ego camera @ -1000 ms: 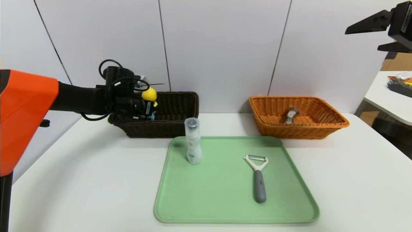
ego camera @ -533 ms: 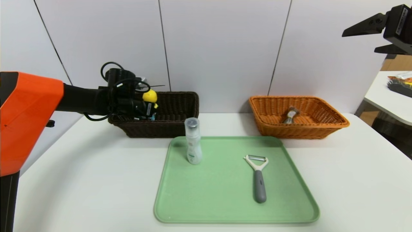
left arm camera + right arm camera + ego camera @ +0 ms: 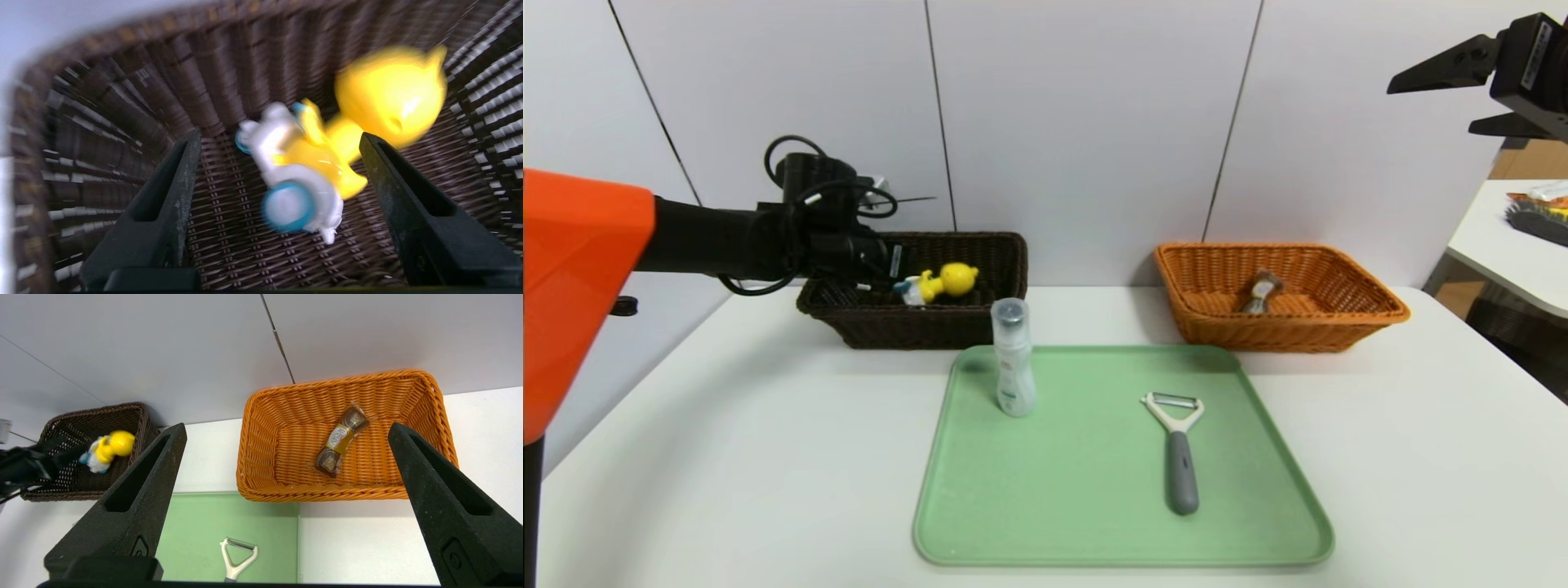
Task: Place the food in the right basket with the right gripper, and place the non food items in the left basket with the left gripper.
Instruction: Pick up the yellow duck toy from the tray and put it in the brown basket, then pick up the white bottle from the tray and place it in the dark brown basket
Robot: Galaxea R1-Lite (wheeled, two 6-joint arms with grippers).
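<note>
Yellow duck (image 3: 941, 283) lies on its side in the dark basket (image 3: 980, 327) at the bench's rear left, free of the left gripper (image 3: 278, 171), whose fingers stand apart above it: a release judged complete. Food (image 3: 341, 441) rests in the orange basket (image 3: 1372, 314) at rear right, so that half looks done. Right gripper (image 3: 1445, 90) waits high at the right, fingers spread, empty. Bottle (image 3: 1013, 359) stands near the green tray's (image 3: 1094, 539) rear-left corner; peeler (image 3: 1176, 445) lies right of centre. 2 non-food items remain.
</note>
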